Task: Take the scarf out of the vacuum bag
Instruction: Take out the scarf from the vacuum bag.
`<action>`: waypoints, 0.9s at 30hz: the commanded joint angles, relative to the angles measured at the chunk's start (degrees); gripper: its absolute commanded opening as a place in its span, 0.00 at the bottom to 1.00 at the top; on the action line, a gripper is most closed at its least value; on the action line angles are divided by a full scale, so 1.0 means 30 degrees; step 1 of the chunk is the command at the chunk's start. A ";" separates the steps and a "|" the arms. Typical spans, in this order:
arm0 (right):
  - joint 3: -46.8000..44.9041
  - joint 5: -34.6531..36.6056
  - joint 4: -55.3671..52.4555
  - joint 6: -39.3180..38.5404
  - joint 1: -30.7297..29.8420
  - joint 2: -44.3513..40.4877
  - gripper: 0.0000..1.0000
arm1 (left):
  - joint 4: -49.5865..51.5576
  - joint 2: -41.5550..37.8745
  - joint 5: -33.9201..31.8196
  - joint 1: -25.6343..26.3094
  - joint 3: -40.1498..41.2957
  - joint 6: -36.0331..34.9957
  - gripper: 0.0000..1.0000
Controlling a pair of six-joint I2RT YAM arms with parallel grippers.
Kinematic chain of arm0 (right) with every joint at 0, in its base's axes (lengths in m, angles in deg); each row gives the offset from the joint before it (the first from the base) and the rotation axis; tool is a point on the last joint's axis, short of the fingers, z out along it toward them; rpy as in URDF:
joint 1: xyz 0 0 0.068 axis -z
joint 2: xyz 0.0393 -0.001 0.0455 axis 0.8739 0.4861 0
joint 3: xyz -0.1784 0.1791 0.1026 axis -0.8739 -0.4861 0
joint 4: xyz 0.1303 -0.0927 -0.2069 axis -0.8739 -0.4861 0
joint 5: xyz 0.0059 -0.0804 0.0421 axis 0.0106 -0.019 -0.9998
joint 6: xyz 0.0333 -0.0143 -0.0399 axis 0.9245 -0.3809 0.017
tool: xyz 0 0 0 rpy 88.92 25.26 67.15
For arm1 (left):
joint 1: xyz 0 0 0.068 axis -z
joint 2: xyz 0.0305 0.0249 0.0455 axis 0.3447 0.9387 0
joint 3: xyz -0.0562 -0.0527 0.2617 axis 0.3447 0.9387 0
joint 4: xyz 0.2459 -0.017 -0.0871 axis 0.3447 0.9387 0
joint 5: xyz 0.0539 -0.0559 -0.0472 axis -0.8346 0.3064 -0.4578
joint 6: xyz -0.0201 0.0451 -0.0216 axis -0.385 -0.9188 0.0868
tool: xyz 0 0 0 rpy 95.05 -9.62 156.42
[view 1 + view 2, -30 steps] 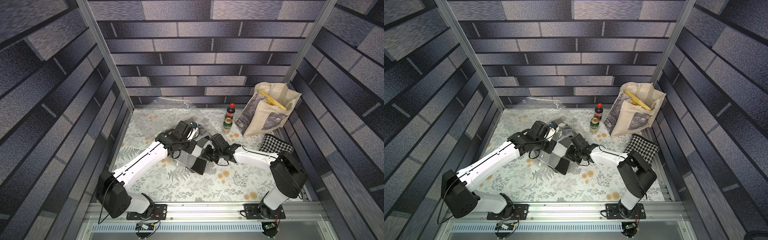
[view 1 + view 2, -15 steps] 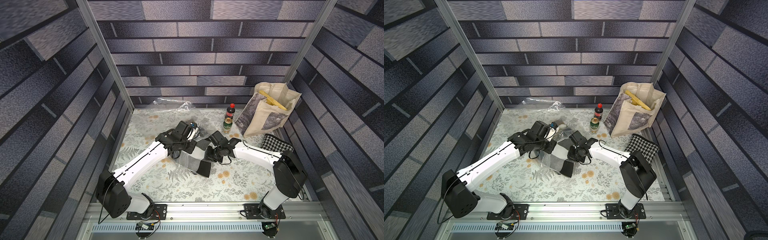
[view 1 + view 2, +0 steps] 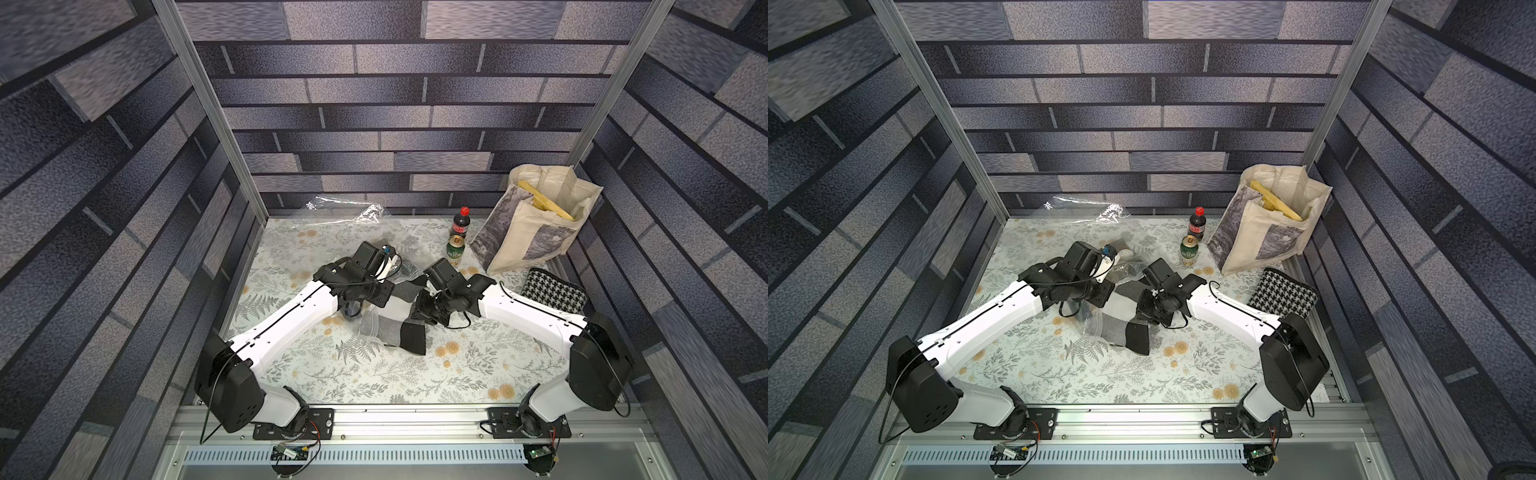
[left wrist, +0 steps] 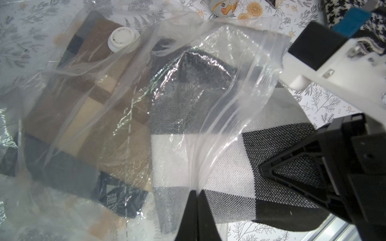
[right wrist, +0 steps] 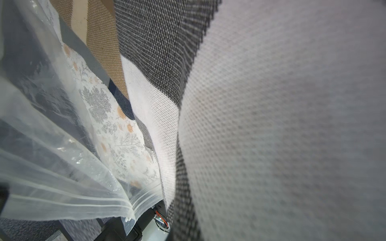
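Two grippers work mid-table, both with fingers closed. The left gripper [image 4: 197, 193] has its two black fingers [image 4: 188, 217] pressed together with no gap showing, pinching the zip-seal lip of the vacuum bag [image 4: 234, 68]; the clear film rises from that pinch in a taut fold, holding the mouth up off the cloth. The right gripper [image 3: 424, 311] is clamped on the scarf [image 3: 409, 332]. From the left wrist view, one triangular finger [image 4: 265, 168] lies flat on a dark grey block of the weave. From the right wrist view the fabric [image 5: 271, 125] fills most of the frame's right side, so the pinch point itself is hidden there. The scarf (grey, white and black checks) is partly out: in both top views it runs from the right gripper down to the floral table [image 3: 374, 374], its black end resting on the cloth toward the front, while its far portion [image 4: 188, 87] lies under the bag film. A brown and tan folded fabric [image 4: 94, 116] sits wholly inside the bag, beneath the white valve cap [image 4: 122, 38]. A can [image 3: 455, 249], a cola bottle [image 3: 460, 222] and a tote bag [image 3: 532, 232] stand close together at the back right.
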 commanded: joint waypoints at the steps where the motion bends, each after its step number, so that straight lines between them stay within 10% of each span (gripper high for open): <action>1: 0.1381 -0.1005 -0.2113 0.0399 -0.0287 -0.0366 0.00 | 0.0280 0.0165 0.0209 0.0026 -0.0634 0.0153 0.00; 27: -0.3389 0.3510 -0.8187 -0.3801 0.0910 -0.0305 0.00 | 0.0500 0.0404 -0.0041 0.0019 -0.0844 0.0272 0.00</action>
